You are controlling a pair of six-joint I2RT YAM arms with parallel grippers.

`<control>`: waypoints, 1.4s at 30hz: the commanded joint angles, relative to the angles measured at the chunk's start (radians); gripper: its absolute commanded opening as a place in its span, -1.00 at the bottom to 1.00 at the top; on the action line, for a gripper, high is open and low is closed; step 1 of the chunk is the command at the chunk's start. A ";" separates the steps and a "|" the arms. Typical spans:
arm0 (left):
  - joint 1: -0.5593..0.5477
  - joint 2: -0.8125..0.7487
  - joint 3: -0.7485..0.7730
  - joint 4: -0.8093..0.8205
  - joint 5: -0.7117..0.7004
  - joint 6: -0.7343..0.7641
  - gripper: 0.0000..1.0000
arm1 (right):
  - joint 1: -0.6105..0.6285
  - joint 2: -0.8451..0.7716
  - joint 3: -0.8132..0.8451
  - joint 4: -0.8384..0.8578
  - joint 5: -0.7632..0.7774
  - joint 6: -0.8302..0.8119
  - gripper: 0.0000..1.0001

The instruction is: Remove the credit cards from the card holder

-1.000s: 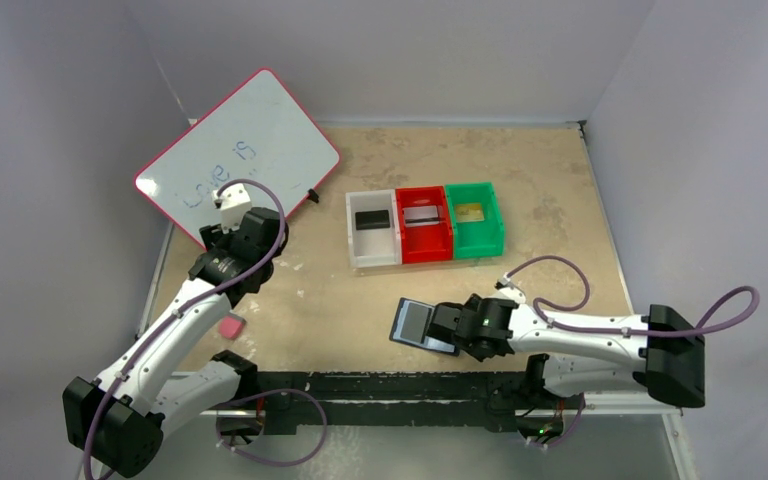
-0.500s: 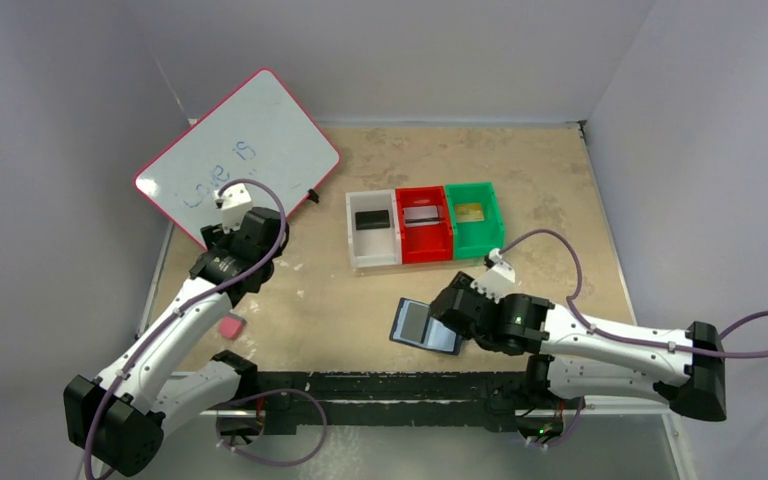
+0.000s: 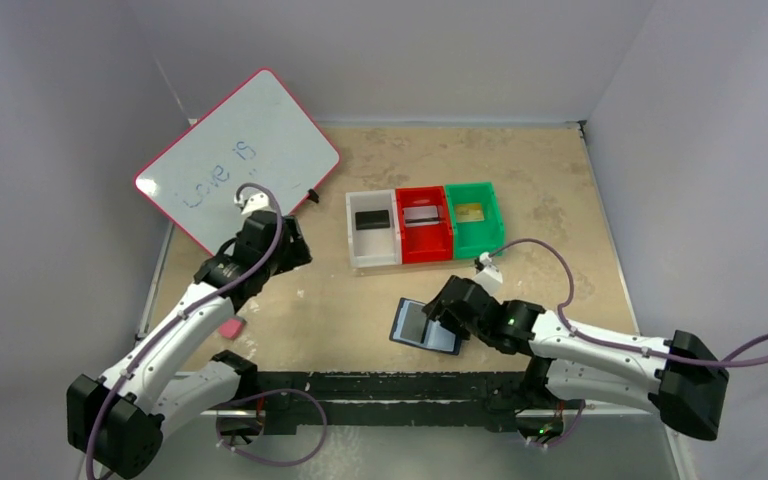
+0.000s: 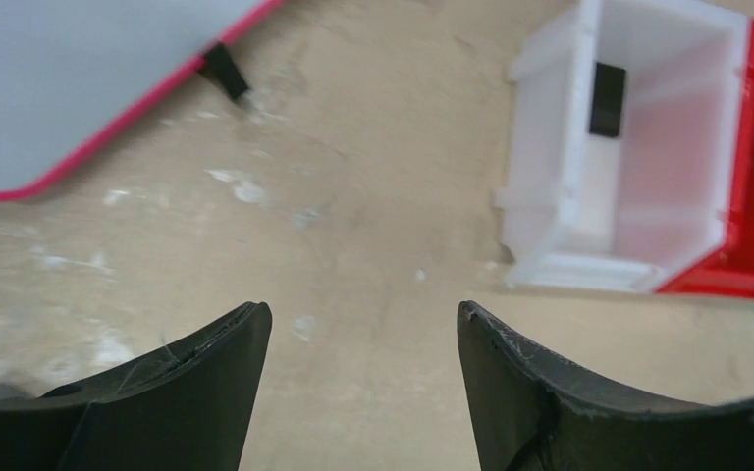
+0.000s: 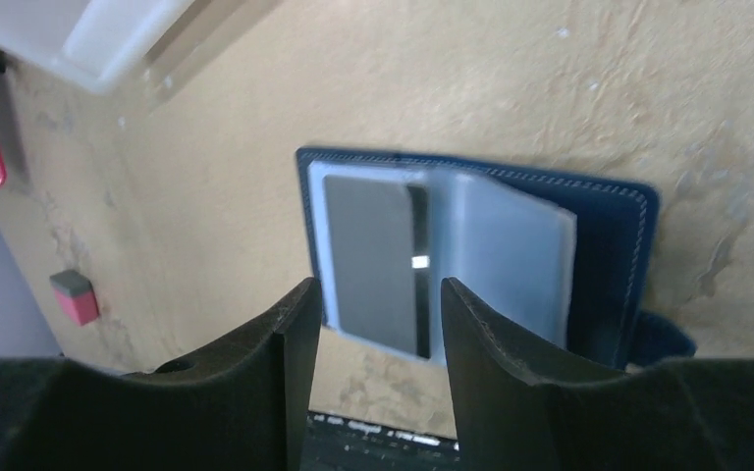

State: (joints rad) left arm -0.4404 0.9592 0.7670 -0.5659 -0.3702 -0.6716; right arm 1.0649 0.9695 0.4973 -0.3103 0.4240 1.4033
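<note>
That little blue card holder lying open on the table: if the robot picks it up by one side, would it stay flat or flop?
The card holder would probably flop: it is a thin bifold lying open, so it should hinge at its fold. Its light inner pocket already lifts off the cover, so it looks limp. It appears light and might slide on the table if pushed.

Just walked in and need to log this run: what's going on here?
Two robot arms are emptying a card holder that lies open on the table. A black card sits in the white bin, a silver one in the red bin, a gold one in the green bin. The right gripper hovers open over the holder, where a grey card shows in the left pocket. The left gripper hangs open and empty near the white bin.
</note>
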 commanded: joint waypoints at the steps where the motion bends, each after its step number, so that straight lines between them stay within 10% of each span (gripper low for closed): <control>1: -0.013 0.018 -0.021 0.159 0.290 -0.090 0.39 | -0.093 -0.002 -0.073 0.195 -0.172 -0.112 0.01; 14: -0.329 0.149 0.003 0.194 0.215 -0.129 0.26 | -0.136 0.059 -0.135 0.261 -0.228 -0.105 -0.06; 42: -0.525 0.337 -0.018 0.337 0.178 -0.255 -0.05 | -0.140 0.366 -0.101 0.541 -0.329 -0.137 -0.27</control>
State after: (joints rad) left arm -0.9436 1.3010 0.7441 -0.2924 -0.1474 -0.8577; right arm 0.9272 1.3151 0.3740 0.2966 0.0853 1.3094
